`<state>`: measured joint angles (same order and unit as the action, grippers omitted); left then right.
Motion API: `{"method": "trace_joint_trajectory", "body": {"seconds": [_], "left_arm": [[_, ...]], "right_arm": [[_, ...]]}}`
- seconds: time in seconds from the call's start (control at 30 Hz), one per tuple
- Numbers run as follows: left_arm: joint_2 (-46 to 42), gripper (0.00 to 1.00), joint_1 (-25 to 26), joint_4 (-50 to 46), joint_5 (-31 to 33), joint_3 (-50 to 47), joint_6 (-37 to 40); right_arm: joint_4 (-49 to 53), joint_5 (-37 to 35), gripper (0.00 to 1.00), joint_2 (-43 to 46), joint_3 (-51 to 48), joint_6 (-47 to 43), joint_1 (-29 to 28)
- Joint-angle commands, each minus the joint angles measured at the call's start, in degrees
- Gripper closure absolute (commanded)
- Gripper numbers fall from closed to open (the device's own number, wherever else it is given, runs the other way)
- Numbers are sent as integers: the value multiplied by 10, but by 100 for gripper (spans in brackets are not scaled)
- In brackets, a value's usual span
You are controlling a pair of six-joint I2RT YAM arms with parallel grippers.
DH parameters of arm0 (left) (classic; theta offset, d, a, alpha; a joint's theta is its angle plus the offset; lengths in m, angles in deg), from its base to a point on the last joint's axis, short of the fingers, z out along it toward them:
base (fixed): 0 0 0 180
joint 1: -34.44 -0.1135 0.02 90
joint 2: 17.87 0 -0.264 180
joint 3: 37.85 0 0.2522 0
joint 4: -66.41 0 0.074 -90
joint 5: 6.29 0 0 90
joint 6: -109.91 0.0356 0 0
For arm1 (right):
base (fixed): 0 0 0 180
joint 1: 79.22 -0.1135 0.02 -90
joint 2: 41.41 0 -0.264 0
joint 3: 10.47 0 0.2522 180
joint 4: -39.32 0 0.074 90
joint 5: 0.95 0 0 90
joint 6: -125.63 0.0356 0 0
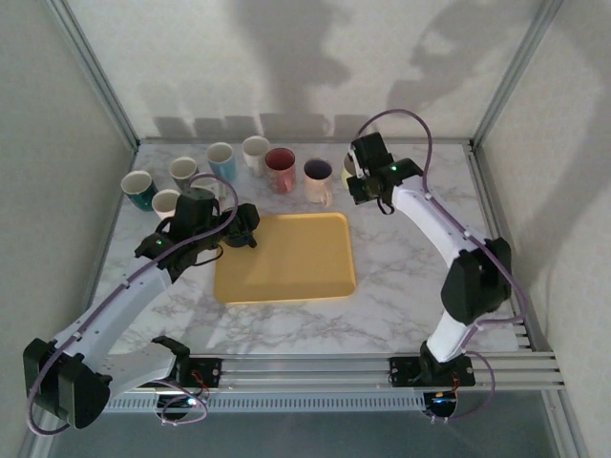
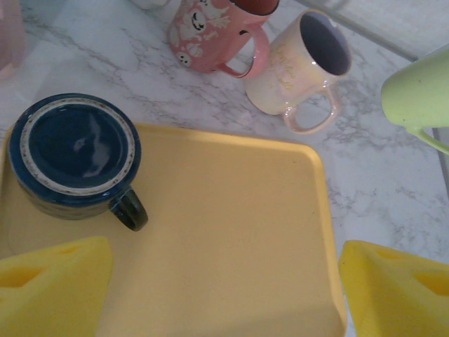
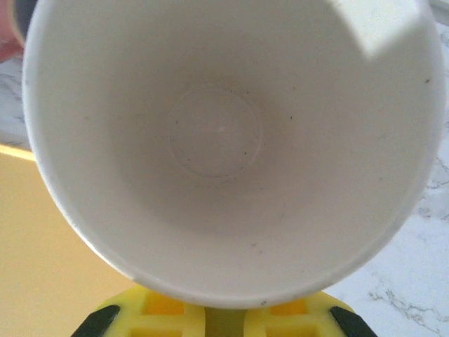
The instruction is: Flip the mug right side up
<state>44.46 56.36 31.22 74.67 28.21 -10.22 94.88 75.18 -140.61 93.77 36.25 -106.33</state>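
Task item: dark blue glazed ceramic mug (image 2: 74,154), upside down with its base ring facing up, handle pointing to the lower right
Location: upper left of the left wrist view, standing in a corner of the flat yellow plastic tray (image 1: 286,277)
Left gripper (image 1: 243,227): hangs over the tray's upper left corner; yellow fingertips (image 2: 49,288) spread wide, released, clear of the blue mug
Right gripper (image 3: 224,321): at the tray's upper right corner in the top view; fingers drawn close together under the rim of a pale green ceramic mug with a white inside (image 3: 224,140); whether they clamp it cannot be told
Pale green mug: mouth open toward the right wrist camera
Surface: white marble-patterned table (image 1: 401,296)
Other stock: pink printed mug (image 2: 210,31) and cream mug with a purple inside (image 2: 295,70), upright just beyond the tray's far edge
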Motion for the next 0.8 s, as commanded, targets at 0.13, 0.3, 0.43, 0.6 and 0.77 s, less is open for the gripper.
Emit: {"method": "trace_joint_trajectory", "body": {"seconds": [0.13,0.3,0.43,0.6,0.77], "left_arm": [[16,17,-4,-14,26,5,4],[22,19,-4,-15,35,0,-1],[24,19,-4,-13,39,-5,-4],[34,19,-4,-13,39,-7,-7],[46,19,-4,-16,38,-6,-12]], "right_arm": [[-50,-7,100,-75,82,-10,24],[-91,15,100,-120,90,-7,38],[-117,20,100,-155,100,-27,46],[-133,32,100,-190,115,-40,57],[-137,25,100,-215,126,-46,59]]}}
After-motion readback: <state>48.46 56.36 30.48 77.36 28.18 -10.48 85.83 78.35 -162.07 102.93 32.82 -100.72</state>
